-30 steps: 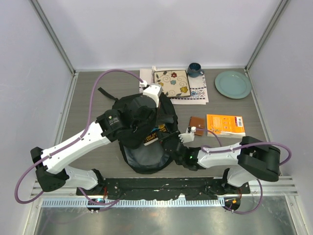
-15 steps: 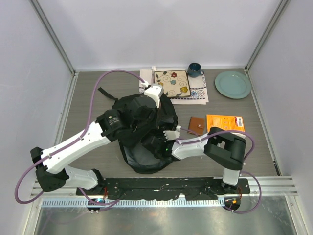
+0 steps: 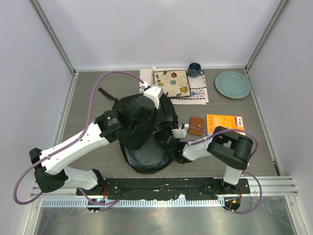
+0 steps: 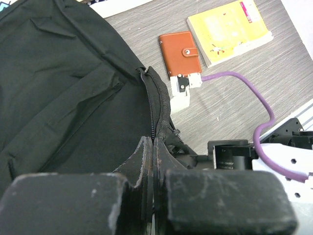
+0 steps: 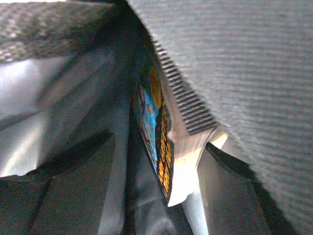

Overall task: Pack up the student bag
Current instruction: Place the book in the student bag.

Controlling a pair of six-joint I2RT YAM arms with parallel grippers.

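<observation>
From overhead I see the student bag [image 3: 146, 159], a soft black fabric backpack with a rounded outline. It lies near the middle of the grey wood-grain table [image 3: 98, 98] with its slack upper flap bunched up. My left gripper [image 3: 154, 105] sits at the bag's 12 o'clock edge. My right arm [image 3: 205, 148] comes in from 3 o'clock with its wrist at the bag's opening, the fingers hidden under fabric here. A flat brown leather wallet [image 3: 196, 125] and a glossy orange book [image 3: 225, 124] lie at the bag's 3 o'clock, and a round pale-green plate [image 3: 233, 84] and a dark blue mug [image 3: 194, 70] sit out toward 1 o'clock. On the left wrist camera the jaws are clamped tight on a fold of the bag's edge beside the toothed zipper [image 4: 155, 115]. The fold is pinched between the scuffed black pads [image 4: 73, 205], and the rest of the bag spreads toward 10 o'clock. On the right wrist camera the right gripper [image 5: 154, 166] is inside the bag, with smooth grey lining [image 5: 49, 98] at 9 o'clock and coarse woven fabric [image 5: 234, 63] at 2 o'clock. Its jaws stand apart with a thin paperback [image 5: 155, 132], bright blue and yellow on the cover, on edge between them. The finger at 7 o'clock is clear of it; whether the other touches its white pages I cannot tell.
</observation>
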